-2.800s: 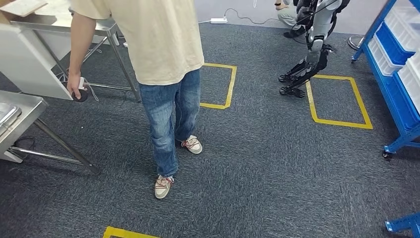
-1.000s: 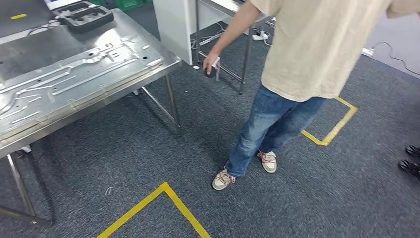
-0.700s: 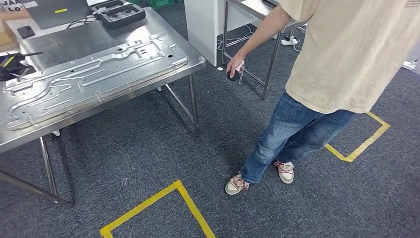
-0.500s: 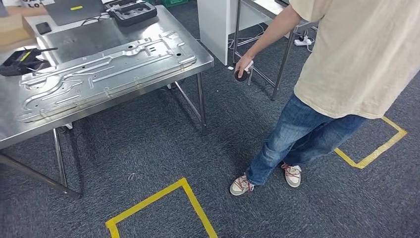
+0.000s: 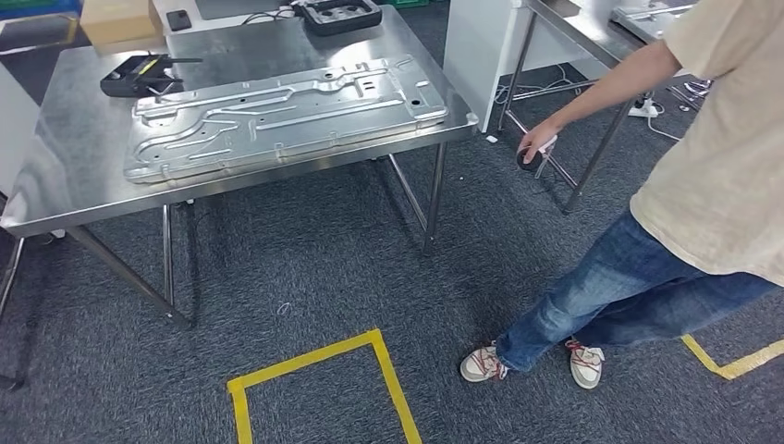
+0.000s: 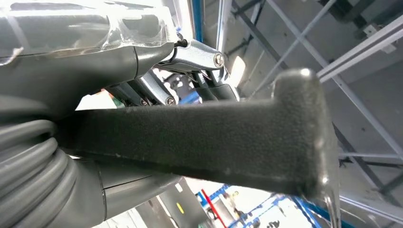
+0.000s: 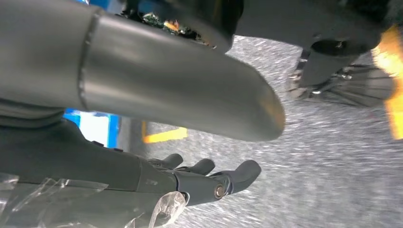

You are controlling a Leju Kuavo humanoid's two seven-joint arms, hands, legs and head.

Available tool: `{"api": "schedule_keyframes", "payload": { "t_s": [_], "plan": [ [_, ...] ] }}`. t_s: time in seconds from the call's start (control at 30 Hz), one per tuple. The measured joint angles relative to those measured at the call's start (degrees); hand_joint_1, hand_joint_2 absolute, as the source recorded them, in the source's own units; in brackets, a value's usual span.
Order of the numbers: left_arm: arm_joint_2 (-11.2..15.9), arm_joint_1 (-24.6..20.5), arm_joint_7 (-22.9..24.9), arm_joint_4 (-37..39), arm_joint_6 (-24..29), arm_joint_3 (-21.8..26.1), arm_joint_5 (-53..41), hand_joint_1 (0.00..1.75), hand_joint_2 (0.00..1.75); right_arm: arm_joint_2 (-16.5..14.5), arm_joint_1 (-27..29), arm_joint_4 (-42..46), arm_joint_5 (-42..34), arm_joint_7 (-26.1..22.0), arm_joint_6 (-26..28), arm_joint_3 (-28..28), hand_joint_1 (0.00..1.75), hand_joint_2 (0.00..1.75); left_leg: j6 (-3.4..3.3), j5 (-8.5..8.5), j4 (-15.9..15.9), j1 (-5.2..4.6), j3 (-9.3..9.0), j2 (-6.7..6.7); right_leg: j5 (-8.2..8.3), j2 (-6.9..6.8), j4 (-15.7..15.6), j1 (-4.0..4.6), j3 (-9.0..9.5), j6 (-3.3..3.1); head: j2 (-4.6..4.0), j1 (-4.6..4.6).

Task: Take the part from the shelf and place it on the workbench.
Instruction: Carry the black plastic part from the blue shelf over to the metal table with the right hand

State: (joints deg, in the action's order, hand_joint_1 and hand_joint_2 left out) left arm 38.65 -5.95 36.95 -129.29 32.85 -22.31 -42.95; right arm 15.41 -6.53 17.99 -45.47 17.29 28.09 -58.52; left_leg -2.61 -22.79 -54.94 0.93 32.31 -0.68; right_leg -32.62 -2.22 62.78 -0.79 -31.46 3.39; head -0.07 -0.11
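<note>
In the left wrist view my left hand (image 6: 119, 61) grips a dark, rough-textured part (image 6: 199, 142), a long bar with a short cross piece at its far end. The dark fingers (image 6: 157, 92) lie behind the bar. In the right wrist view my right hand (image 7: 119, 175) hangs over the carpet, its fingers (image 7: 209, 178) stretched out with nothing in them. The steel workbench (image 5: 83, 176) stands ahead in the head view, at the upper left and centre.
A stamped metal panel (image 5: 277, 111) covers much of the workbench, with a black device (image 5: 139, 74), a cardboard box (image 5: 116, 20) and a black tray (image 5: 342, 14) behind it. A person (image 5: 703, 203) stands at the right. A yellow tape square (image 5: 324, 370) marks the carpet.
The camera has turned left: the workbench has slid from the left edge to the centre of the picture and the person has shifted to the right edge.
</note>
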Motion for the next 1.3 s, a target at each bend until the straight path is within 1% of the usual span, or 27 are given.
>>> {"api": "schedule_keyframes", "payload": {
  "t_s": [0.07,0.1,0.13,0.17,0.23,0.3,0.37,0.4,0.47,0.5,0.53,0.57,0.6,0.63,0.67,0.77,0.8,0.87,0.9,0.97,1.03,1.07,1.1,1.13,1.17,1.23,1.3],
  "plan": [
    [0.0,0.0,0.1,0.0,0.0,-0.1,0.1,1.75,1.75,0.0,0.1,0.0,0.0,0.0,0.0,0.0,0.0,0.0,-0.2,0.0,0.0,-0.02,0.03,-1.46,-2.9,1.66,7.8,-0.03,-4.1,0.15,0.0,0.04],
    [0.0,0.1,0.2,0.0,-0.1,-0.1,0.1,1.75,1.75,-0.1,0.2,0.0,0.0,0.0,0.0,0.0,0.0,0.0,-0.22,-0.01,0.0,-0.03,-0.01,-2.3,-2.81,1.83,9.5,-0.04,-5.23,0.16,0.0,0.04],
    [0.0,0.1,0.3,0.0,-0.1,-0.1,0.1,1.75,1.75,-0.1,0.2,0.0,0.0,0.0,0.0,0.0,0.0,0.0,-0.21,-0.03,-0.1,-0.01,-0.09,-3.18,-1.53,1.94,8.8,-0.07,-5.25,0.12,0.0,0.04],
    [0.0,0.2,0.4,0.0,-0.1,-0.2,0.1,1.75,1.75,-0.1,0.3,0.0,0.0,0.0,0.0,0.0,0.0,0.0,-0.17,-0.06,-0.1,0.01,-0.22,-4.07,0.7,2.32,5.8,-0.14,-4.2,0.04,0.0,0.04],
    [0.0,0.2,0.5,0.0,0.0,-0.1,0.0,1.75,1.75,-0.1,0.5,0.0,0.1,0.0,0.0,0.0,0.0,0.0,0.09,-0.19,-0.1,-0.01,-0.32,-5.66,5.07,5.03,-2.5,-0.39,-0.91,-0.2,0.0,0.05],
    [0.0,0.3,0.5,0.0,0.1,-0.1,-0.1,1.75,1.75,-0.1,0.4,-0.1,0.2,0.0,0.0,0.0,0.0,0.0,0.71,-0.2,-0.2,-0.03,-0.04,-6.99,6.62,7.02,-6.9,-0.41,0.78,-0.57,0.0,0.04],
    [0.0,0.4,0.5,0.0,0.2,0.0,-0.1,1.75,1.75,-0.2,0.1,-0.1,0.3,0.0,-0.1,0.0,0.0,0.0,1.54,0.04,0.1,0.19,0.29,-8.3,6.61,5.97,-7.3,-0.2,0.94,-1.19,0.0,0.02],
    [0.1,0.5,0.5,0.0,0.3,0.1,-0.1,1.75,1.75,-0.3,0.0,-0.1,0.3,0.0,-0.1,0.0,0.0,0.0,1.87,-0.04,-0.1,0.3,0.45,-7.89,6.72,5.19,-7.5,-0.19,1.05,-1.57,0.0,0.0],
    [0.2,0.6,0.4,0.0,0.5,0.4,-0.2,1.75,1.75,-0.4,0.0,-0.1,0.4,0.0,-0.2,0.0,0.0,0.0,2.36,-1.95,-3.3,0.24,2.0,-4.45,6.88,3.46,-7.9,-0.35,1.26,-2.34,0.0,-0.09],
    [0.2,0.6,0.4,0.0,0.6,0.6,-0.3,1.75,1.75,-0.4,0.0,-0.2,0.4,0.0,-0.2,0.0,0.0,0.0,2.55,-3.8,-6.8,0.22,3.63,-2.22,6.85,2.57,-8.0,-0.27,1.33,-2.6,0.0,-0.15],
    [0.2,0.6,0.3,0.0,0.7,0.7,-0.3,1.75,1.75,-0.3,0.1,-0.2,0.4,0.0,-0.2,0.0,0.0,0.0,2.76,-5.82,-11.0,0.21,5.74,-0.9,6.77,1.68,-8.0,-0.16,1.34,-2.79,0.0,-0.2],
    [0.2,0.6,0.3,0.0,0.7,0.8,-0.3,1.75,1.75,-0.3,0.3,-0.2,0.4,0.0,-0.2,0.0,0.0,0.0,2.92,-7.32,-15.0,0.28,7.68,-0.42,6.68,0.76,-7.9,-0.05,1.35,-2.86,0.0,-0.21],
    [0.3,0.7,0.3,0.0,0.7,0.9,-0.3,1.75,1.75,-0.3,0.3,-0.2,0.4,0.0,-0.2,0.0,0.0,0.0,3.01,-7.9,-17.4,0.32,8.9,-0.25,6.58,-0.12,-7.9,0.02,1.4,-2.86,0.0,-0.22],
    [0.3,0.8,0.2,0.0,0.8,0.9,-0.3,1.75,1.75,-0.4,0.4,-0.2,0.5,0.0,-0.2,0.0,0.0,0.0,3.05,-7.38,-17.4,0.33,8.92,-0.12,6.45,-0.94,-7.9,0.06,1.51,-2.81,0.0,-0.22],
    [0.3,0.9,0.2,0.0,0.8,0.9,-0.3,1.75,1.75,-0.4,0.4,-0.2,0.5,0.0,-0.3,0.0,0.0,0.0,3.02,-5.89,-15.0,0.32,7.63,0.22,6.28,-1.73,-7.9,0.07,1.7,-2.71,0.0,-0.23],
    [0.3,1.0,0.2,0.0,0.8,1.1,-0.3,1.75,1.75,-0.6,0.3,-0.2,0.4,0.0,-0.6,0.0,0.0,0.0,2.56,-1.24,-3.1,0.12,1.22,1.93,5.58,-3.19,-7.9,0.31,2.42,-1.93,0.0,-0.18],
    [0.3,1.1,0.1,0.0,0.9,1.2,-0.2,1.75,1.75,-0.6,0.2,-0.2,0.2,0.0,-0.9,0.0,0.0,0.0,2.24,-0.79,-1.1,-0.02,0.22,2.11,5.38,-3.41,-7.9,0.43,2.59,-1.61,0.0,-0.12],
    [0.3,1.2,-0.2,0.0,0.9,1.2,0.4,1.75,1.75,-0.6,-0.2,-0.2,-0.2,0.0,-1.7,0.2,0.0,0.0,1.46,-0.79,-0.5,-0.26,0.02,1.64,5.23,-3.93,-8.0,0.54,2.93,-1.04,0.0,0.03],
    [0.4,1.2,-0.5,0.0,0.9,1.2,0.9,1.75,1.75,-0.6,-0.4,-0.2,-0.3,0.0,-2.0,0.2,0.0,0.0,1.08,-0.72,-0.4,-0.22,-0.06,1.45,5.11,-3.8,-8.0,0.42,3.07,-0.76,0.0,0.03],
    [0.4,1.0,-1.0,0.0,0.9,1.2,2.0,1.75,1.75,-0.6,-0.5,-0.2,-0.3,0.0,-2.2,0.3,0.0,0.0,0.36,-0.55,-0.1,-0.06,-0.25,1.13,3.45,-1.86,-5.7,0.16,2.25,-0.22,0.0,0.08],
    [0.5,0.8,-1.7,0.0,0.9,1.2,3.2,1.75,1.75,-0.7,-0.3,-0.2,-0.3,0.0,-2.3,0.3,0.0,0.0,-0.11,-0.6,0.0,-0.04,-0.33,0.83,-0.31,0.84,1.7,0.02,-1.3,0.1,0.0,0.13],
    [0.5,0.8,-2.0,0.0,0.9,1.2,3.8,1.75,1.75,-0.7,-0.1,-0.2,-0.2,0.0,-2.3,0.3,0.0,0.0,-0.28,-0.66,0.0,-0.09,-0.34,0.62,-1.92,1.46,5.9,-0.01,-3.54,0.18,0.0,0.13],
    [0.5,0.8,-2.2,0.0,0.9,1.1,4.3,1.75,1.75,-0.7,0.1,-0.2,-0.2,0.0,-2.4,0.3,0.0,0.0,-0.4,-0.76,0.0,-0.15,-0.39,0.37,-2.62,1.74,9.0,0.0,-5.29,0.24,0.0,0.13],
    [0.5,0.8,-2.4,0.0,0.9,1.1,4.6,1.75,1.75,-0.8,0.2,-0.2,-0.1,0.0,-2.5,0.3,0.0,0.0,-0.49,-0.85,-0.1,-0.2,-0.48,0.07,-2.05,1.81,9.8,0.0,-6.01,0.21,0.0,0.13],
    [0.5,0.8,-2.5,0.0,0.9,1.1,4.8,1.75,1.75,-0.8,0.3,-0.2,-0.1,0.1,-2.7,0.3,0.0,0.0,-0.52,-0.97,-0.1,-0.22,-0.63,-0.21,-0.38,1.83,8.1,-0.01,-5.56,0.11,0.0,0.14],
    [0.5,0.8,-2.8,0.0,0.9,1.1,5.2,1.75,1.75,-0.7,0.5,-0.2,-0.1,0.1,-2.9,0.3,0.0,0.0,-0.37,-1.22,-0.1,-0.26,-1.03,-0.77,4.24,2.04,-0.2,0.04,-2.12,-0.41,0.0,0.15],
    [0.5,0.7,-3.1,0.0,0.7,1.1,5.5,1.75,1.75,-0.7,0.4,-0.2,0.0,0.1,-3.0,0.3,0.0,0.0,0.12,-1.56,-0.1,-0.44,-1.22,-1.17,6.57,2.23,-6.6,0.29,0.57,-0.98,0.0,0.14]
  ]
}}
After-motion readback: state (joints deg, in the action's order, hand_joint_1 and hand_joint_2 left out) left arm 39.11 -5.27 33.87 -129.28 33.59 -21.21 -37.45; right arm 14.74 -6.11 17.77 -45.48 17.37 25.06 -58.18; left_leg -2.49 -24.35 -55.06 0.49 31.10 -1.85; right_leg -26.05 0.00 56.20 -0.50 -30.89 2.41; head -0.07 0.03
